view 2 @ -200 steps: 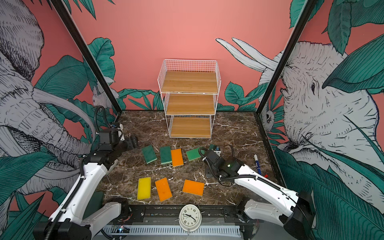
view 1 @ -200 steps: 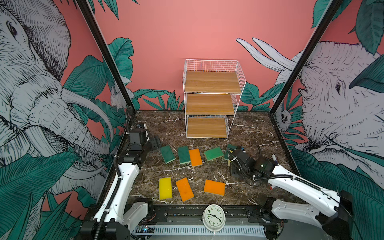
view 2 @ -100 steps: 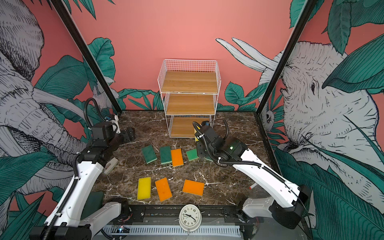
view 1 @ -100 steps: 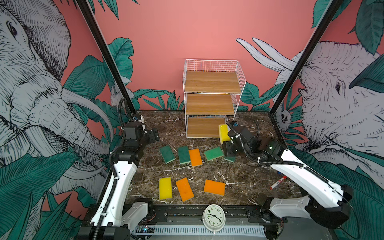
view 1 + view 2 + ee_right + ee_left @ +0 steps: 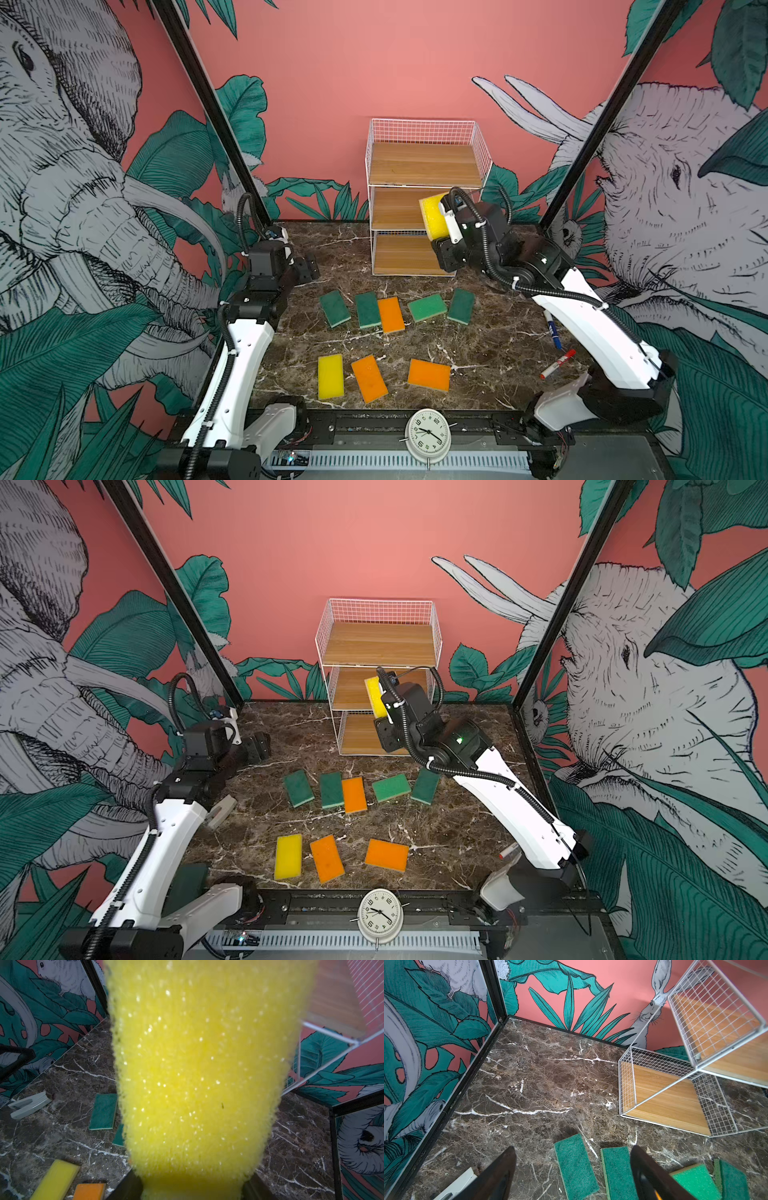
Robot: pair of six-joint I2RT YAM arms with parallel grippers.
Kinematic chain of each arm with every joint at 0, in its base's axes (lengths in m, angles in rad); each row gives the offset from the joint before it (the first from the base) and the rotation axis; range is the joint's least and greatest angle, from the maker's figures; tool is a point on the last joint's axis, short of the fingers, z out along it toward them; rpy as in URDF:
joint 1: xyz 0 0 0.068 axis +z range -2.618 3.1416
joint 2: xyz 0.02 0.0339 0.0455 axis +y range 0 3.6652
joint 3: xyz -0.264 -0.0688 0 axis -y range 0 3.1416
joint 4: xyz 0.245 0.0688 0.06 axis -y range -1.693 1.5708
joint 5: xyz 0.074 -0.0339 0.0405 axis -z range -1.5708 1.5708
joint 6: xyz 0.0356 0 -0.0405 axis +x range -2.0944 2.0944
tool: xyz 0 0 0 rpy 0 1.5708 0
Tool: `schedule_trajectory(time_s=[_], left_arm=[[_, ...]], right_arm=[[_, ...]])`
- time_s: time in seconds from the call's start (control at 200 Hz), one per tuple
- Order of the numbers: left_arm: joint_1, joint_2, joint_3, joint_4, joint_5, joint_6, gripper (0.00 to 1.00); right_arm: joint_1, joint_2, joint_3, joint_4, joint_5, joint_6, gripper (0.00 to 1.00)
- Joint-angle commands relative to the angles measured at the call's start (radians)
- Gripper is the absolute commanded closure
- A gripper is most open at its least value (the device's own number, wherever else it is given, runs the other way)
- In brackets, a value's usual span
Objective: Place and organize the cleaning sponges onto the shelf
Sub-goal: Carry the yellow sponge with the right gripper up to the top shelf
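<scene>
Yellow sponge (image 5: 432,216) sat clamped between the fingers of the right tool (image 5: 191,1187). It was held clear of the surface (image 5: 478,345) and tilted. In both top views it was in front of the shelf (image 5: 424,166), at about the middle board. Contact with the shelf: could not tell. Foam face of the sponge filled most of the right wrist view.

Left tool (image 5: 305,268) hung over the far left of the surface, jaws spread wide, nothing between them.

Loose on the surface:
- Far row: four green sponges (image 5: 335,308), with one orange sponge (image 5: 391,314) right against the second green from the left.
- Near row: a second yellow sponge (image 5: 330,376) and two more orange ones (image 5: 369,378).

Two pens (image 5: 558,364) lay beside the right arm, well apart from the sponges. Clock (image 5: 428,435) stood at the front rail.
</scene>
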Motion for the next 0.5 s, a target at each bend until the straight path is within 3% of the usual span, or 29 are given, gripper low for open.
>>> schedule_trajectory(time_s=[0.0, 0.225, 0.495], left_arm=[[-0.004, 0.006, 0.030, 0.005, -0.002, 0.006, 0.13], [-0.004, 0.030, 0.050, 0.000, 0.017, -0.007, 0.13], [-0.004, 0.032, 0.053, -0.009, -0.015, -0.016, 0.13]], right_arm=[[-0.056, 0.026, 0.071, 0.065, 0.014, -0.094, 0.41], [-0.158, 0.078, 0.178, 0.184, -0.039, -0.139, 0.40], [-0.209, 0.206, 0.339, 0.212, -0.090, -0.138, 0.39]])
